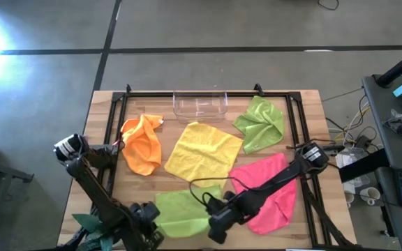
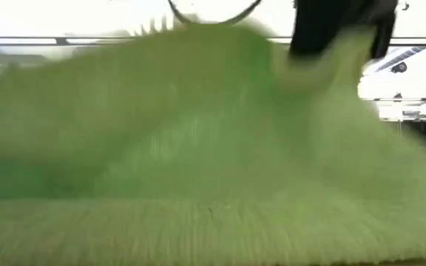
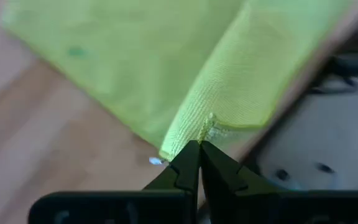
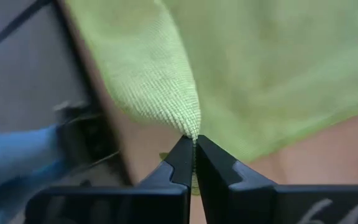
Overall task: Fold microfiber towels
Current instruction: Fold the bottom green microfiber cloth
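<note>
Lime green towel (image 1: 180,213) at the table's (image 1: 306,104) near edge just below the yellow towel (image 1: 202,152), I see my left gripper (image 3: 197,146) pinching one corner, right gripper (image 4: 194,142) pinching the other, pink towel (image 1: 267,192) beside it.

glare: bright patch, upper left of high view
blur: low view, green cloth (image 2: 198,148) fills frame, smeared
wrist views: soft focus
</note>
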